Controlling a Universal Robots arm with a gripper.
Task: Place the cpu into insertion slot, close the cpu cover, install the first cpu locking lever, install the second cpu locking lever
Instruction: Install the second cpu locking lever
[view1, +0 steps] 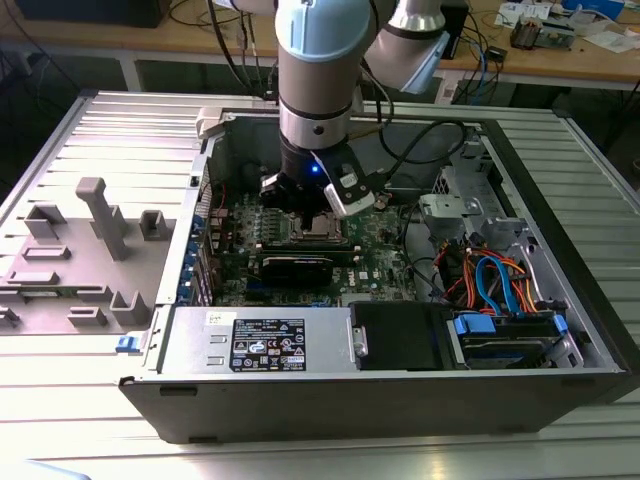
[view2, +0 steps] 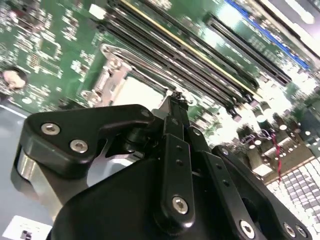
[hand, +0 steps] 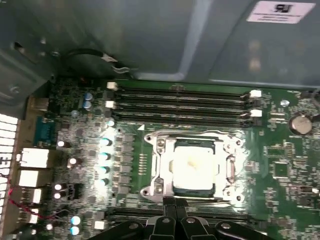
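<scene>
My gripper stands low over the motherboard, its fingertips drawn close together with nothing between them, right at one edge of the insertion slot. In the first wrist view the tips meet a thin metal bar, which I take to be a locking lever, running along that edge; whether they actually touch it I cannot tell. Just beyond the tips lies the cpu, flat and square in the socket, its pale metal top showing through the window of the cpu cover, which lies down flat around it. I judge the chip seated and the cover closed. The relation that matters: the socket lies straight ahead of the fingertips, and the lever's long axis runs across their line of approach, parallel to the memory slots on the socket's far side. In the exterior view the gripper hangs upright inside the open computer case, above the socket.
</scene>
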